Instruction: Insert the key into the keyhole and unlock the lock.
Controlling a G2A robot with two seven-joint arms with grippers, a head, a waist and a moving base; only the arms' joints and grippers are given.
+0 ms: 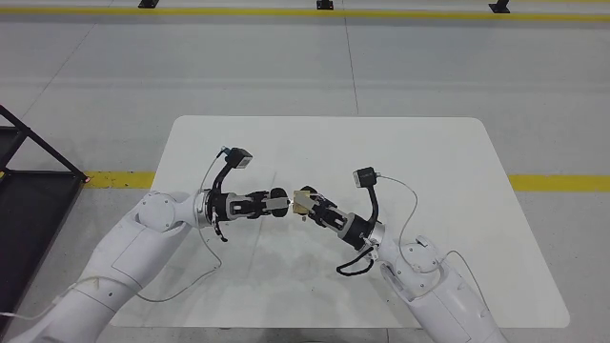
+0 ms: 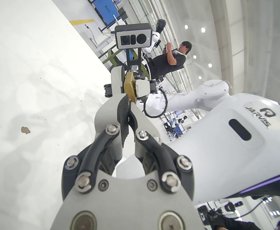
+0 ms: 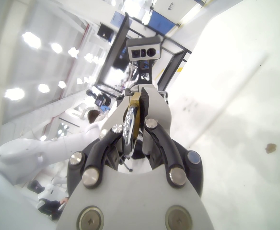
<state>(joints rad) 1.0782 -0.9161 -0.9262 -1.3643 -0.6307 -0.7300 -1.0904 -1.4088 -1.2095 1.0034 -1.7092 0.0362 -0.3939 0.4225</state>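
The left gripper (image 2: 128, 101) is pinched almost closed. Its ribbed black pads (image 2: 123, 111) leave only a thin slit and meet at the tips right against the lock (image 2: 130, 86). Whether the key sits between them I cannot tell.

The right gripper (image 3: 136, 94) is clamped on the lock, one smooth white finger on each flat side. The brass body sits out at the fingertips and the curved chrome shackle runs back between the fingers toward the palm.

The two grippers point at each other, tip to tip, above the middle of the table (image 1: 429, 181), a little to the left. Both forearms lie low and nearly level, and each carries a small grey camera on a black stalk.

The lock body is a small, blocky, dull yellow piece with squared edges, and its shackle is mirror-bright. The fingers are glossy white shells on black linkages with round steel bolts.

The tabletop is matt white with rounded corners, and a small brown speck (image 2: 25, 129) lies on it well apart from the grippers.
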